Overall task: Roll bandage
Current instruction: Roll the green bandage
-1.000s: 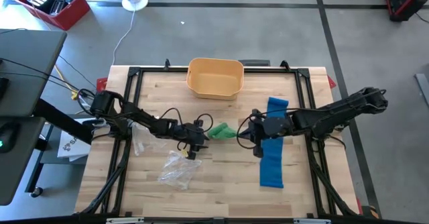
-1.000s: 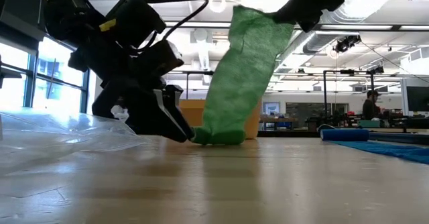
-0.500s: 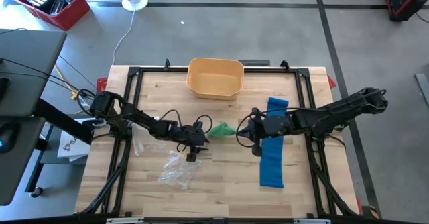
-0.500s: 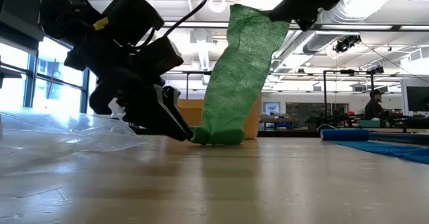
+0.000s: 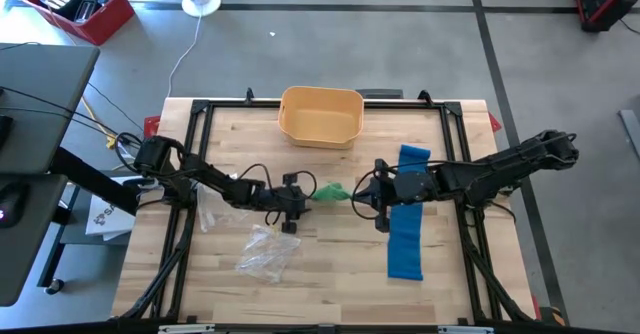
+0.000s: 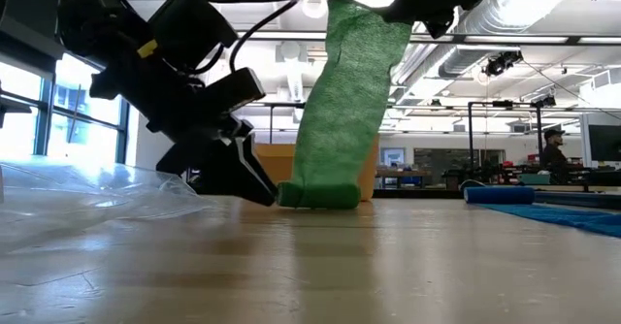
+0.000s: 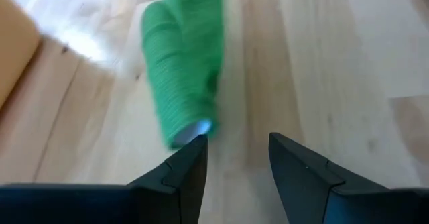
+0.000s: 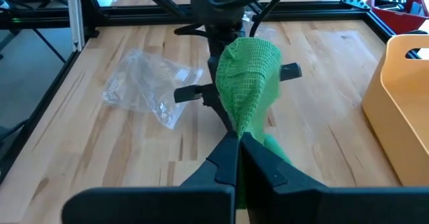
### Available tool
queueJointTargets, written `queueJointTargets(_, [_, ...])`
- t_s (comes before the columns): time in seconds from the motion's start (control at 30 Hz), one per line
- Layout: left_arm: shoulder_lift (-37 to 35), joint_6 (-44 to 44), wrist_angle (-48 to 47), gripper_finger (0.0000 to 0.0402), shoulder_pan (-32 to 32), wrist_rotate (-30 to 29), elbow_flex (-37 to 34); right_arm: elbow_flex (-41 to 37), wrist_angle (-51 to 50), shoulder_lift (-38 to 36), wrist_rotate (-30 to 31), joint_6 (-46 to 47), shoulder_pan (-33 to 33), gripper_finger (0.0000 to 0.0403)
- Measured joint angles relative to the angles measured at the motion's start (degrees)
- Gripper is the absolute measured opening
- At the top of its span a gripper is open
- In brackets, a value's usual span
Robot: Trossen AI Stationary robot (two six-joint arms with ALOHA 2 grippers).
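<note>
Left gripper [image 7: 236, 158] lower, beside bandage [image 7: 181, 83]

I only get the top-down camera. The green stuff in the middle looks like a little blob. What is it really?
Observer: A green mesh bandage, standing up tall from a small rolled end on the wooden table.
Operator: Who's holding it up?
Observer: The right gripper, fingers shut, pinches its top end.
Operator: And the other claw?
Observer: The left gripper is open; one fingertip sits at the roll's end.
Operator: Is anybody in the room?
Observer: A person stands far behind the table.
</note>
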Motion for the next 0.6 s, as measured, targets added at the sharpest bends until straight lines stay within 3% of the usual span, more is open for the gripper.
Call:
queueJointTargets(0.3, [1.47,3.67,4.22,0.0154,0.95,0.82,0.04,0.0,0.0,0.0,0.0,0.0,0.0,0.0])
queueJointTargets(0.6, [4.73,1.31,8.14,0.0154,1.29,2.05,0.0,0.0,0.15,0.0,0.02,0.0,0.0,0.0])
